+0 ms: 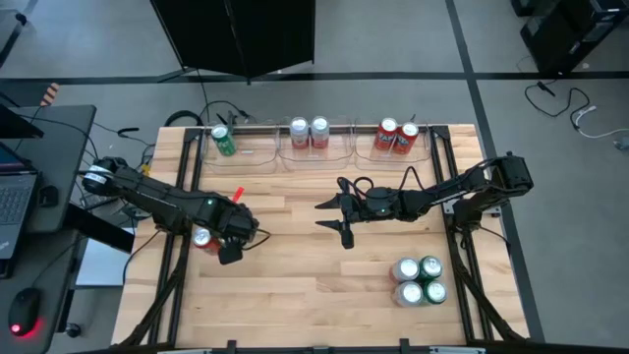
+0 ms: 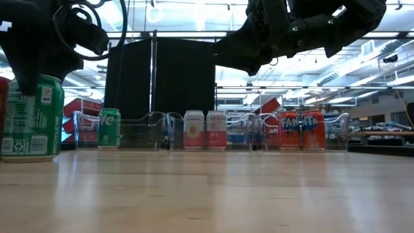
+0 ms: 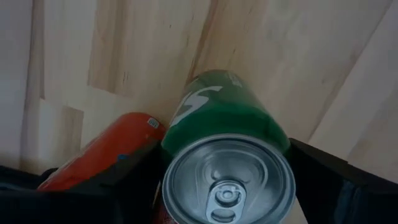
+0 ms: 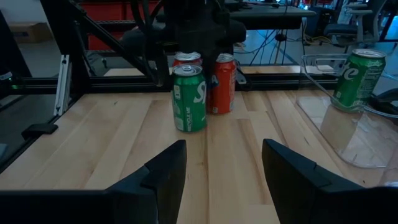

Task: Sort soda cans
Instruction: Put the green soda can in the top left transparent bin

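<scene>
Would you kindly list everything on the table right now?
green cans: 4, green; one in the left tray, one under the left gripper, two in the front-right cluster
silver-white cans: 4, silver-white; two in the middle tray, two in the front-right cluster
red cans: 4, red; two in the right tray, two beside the left gripper
trays: 3, clear; back edge
table: 1, light wood
left gripper: 1, dark; over a green can
right gripper: 1, dark; mid-table, fingers open, empty

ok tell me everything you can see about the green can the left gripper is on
The green can stands upright on the wooden table, between the fingers of the left gripper, which comes down over its top. It looks like metal: green wall with white lettering, silver lid with an unopened pull tab. Two red cans stand close beside it; whether they touch is unclear.
</scene>
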